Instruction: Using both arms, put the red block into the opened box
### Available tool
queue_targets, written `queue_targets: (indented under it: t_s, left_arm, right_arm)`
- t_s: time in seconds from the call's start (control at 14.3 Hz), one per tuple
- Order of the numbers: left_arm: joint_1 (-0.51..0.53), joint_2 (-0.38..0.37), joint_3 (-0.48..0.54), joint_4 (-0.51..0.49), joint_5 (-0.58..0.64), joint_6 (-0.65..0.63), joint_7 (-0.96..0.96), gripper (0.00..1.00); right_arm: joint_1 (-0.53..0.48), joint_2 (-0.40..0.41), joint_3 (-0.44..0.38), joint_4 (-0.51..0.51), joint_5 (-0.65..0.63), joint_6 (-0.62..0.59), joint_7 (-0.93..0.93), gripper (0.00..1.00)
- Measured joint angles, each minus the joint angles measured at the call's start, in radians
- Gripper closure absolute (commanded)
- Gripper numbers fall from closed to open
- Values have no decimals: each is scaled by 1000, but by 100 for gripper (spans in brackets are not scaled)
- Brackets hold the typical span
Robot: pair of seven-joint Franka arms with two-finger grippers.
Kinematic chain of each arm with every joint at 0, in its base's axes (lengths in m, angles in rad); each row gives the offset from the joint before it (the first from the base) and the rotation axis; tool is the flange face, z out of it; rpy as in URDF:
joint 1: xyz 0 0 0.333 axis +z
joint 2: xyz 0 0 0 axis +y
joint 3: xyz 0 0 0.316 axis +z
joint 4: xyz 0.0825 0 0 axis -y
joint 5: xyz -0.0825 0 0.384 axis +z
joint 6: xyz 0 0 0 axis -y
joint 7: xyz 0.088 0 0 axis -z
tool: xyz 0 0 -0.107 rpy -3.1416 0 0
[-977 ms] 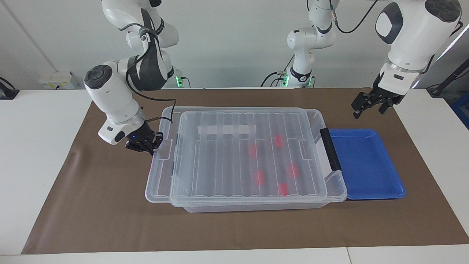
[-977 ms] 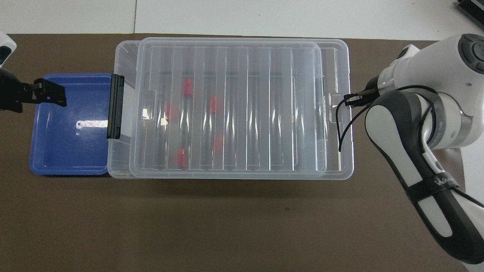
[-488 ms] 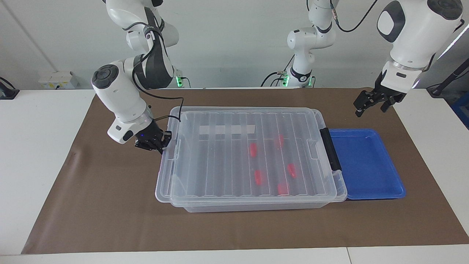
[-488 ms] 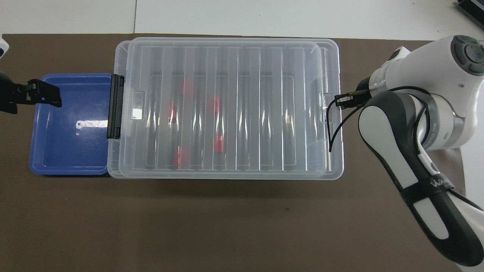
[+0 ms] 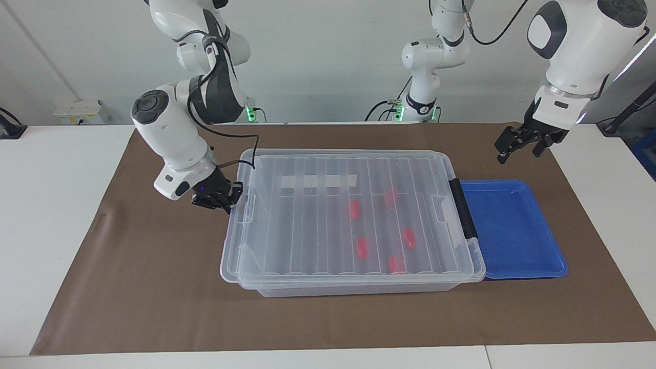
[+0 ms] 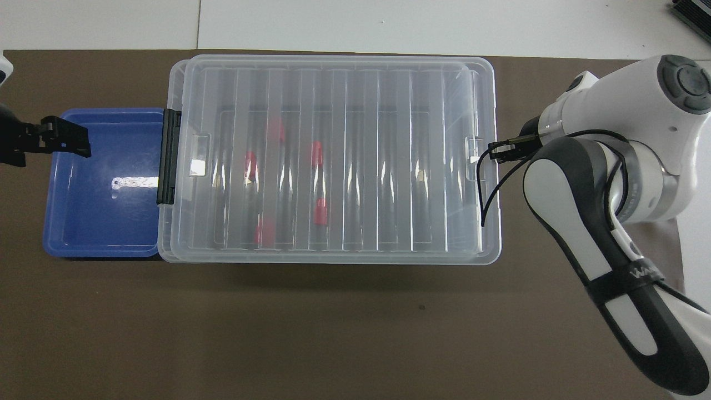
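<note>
While the right pincer [image 5: 227, 201], clamped on the lid [image 5: 348, 215], seats it squarely, the spread left pincer [image 5: 523, 146] waits.

A plain pale wall [image 5: 318, 56] runs along the back of the room, smooth and evenly lit, with no shadows to speak of. In front of it stands a white counter [image 5: 56, 215], its top made of separate panels with thin seams between them. A brown mat [image 5: 154, 307] covers most of the counter's middle, slightly creased toward one end. Against the wall sits a small white socket box [image 5: 81, 110]. A bright strip of light [image 5: 633, 59] slants down at one edge of the room.
</note>
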Motion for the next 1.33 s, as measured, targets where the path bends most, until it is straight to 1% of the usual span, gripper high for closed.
queue_targets:
  t_s: [0.49,0.56,0.63,0.77,0.91,1.05,1.19,1.33]
  left_arm:
    - [-2,0,16,0,-21,0,0,0]
    - [-2,0,23,0,-26,0,0,0]
    - [-3,0,30,0,-29,0,0,0]
    - [-4,0,38,0,-31,0,1,0]
    - [-6,0,42,0,-32,0,1,0]
    - [-8,0,43,0,-32,0,2,0]
    - [-10,0,44,0,-32,0,2,0]
    - [-11,0,44,0,-32,0,2,0]
  right_arm:
    - [0,-3,0,-11,30,0,0,100]
    - [0,-3,0,-12,36,0,0,4]
    - [0,-3,-1,-12,36,0,0,0]
    - [-4,-4,-12,-11,22,2,0,0]
    - [-22,-13,-25,-3,-64,5,9,0]
    - [-45,-43,-27,6,-167,-4,80,0]
    - [-59,-90,-28,14,-229,-58,133,0]
    - [-75,-141,-28,27,-244,-140,151,0]
